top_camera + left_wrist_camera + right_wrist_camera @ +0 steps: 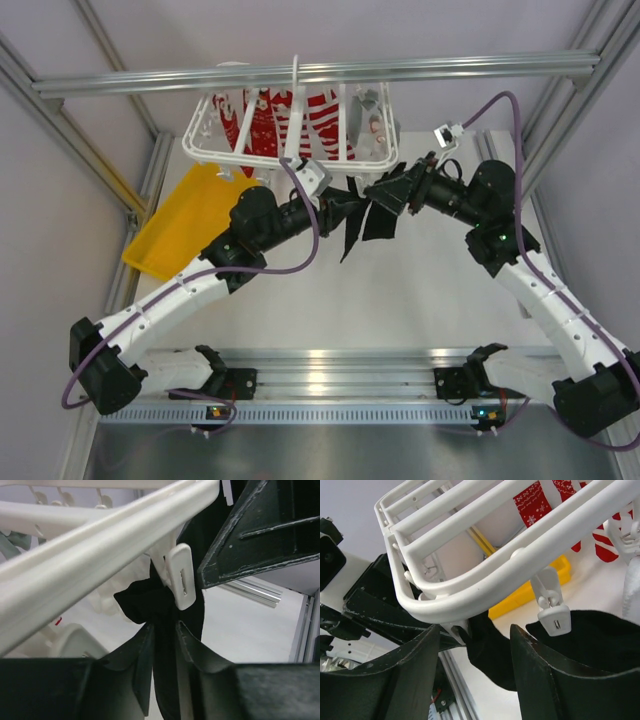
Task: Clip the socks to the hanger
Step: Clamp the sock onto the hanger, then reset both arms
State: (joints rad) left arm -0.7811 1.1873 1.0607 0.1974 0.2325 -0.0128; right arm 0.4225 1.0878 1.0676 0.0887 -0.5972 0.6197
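The white hanger (225, 150) hangs from the top rail. My left gripper (350, 207) is just below its near rim, slightly open around a black sock (352, 238) that dangles down. In the left wrist view the gripper's slightly open fingers stand around this sock (145, 597), and a white clip (182, 577) sits on the fabric just above the fingertips. My right gripper (378, 190) is open. In the right wrist view its jaws (475, 627) straddle the sock (500, 650) under the hanger rim (470, 587). A second black sock (600, 635) hangs by another clip (554, 616).
Red-and-white patterned socks (270, 120) and a grey-white garment (372, 120) hang from the far side of the hanger. A yellow tray (185, 225) lies on the table at the left. The aluminium rail (450, 68) crosses above. The two grippers are nearly touching.
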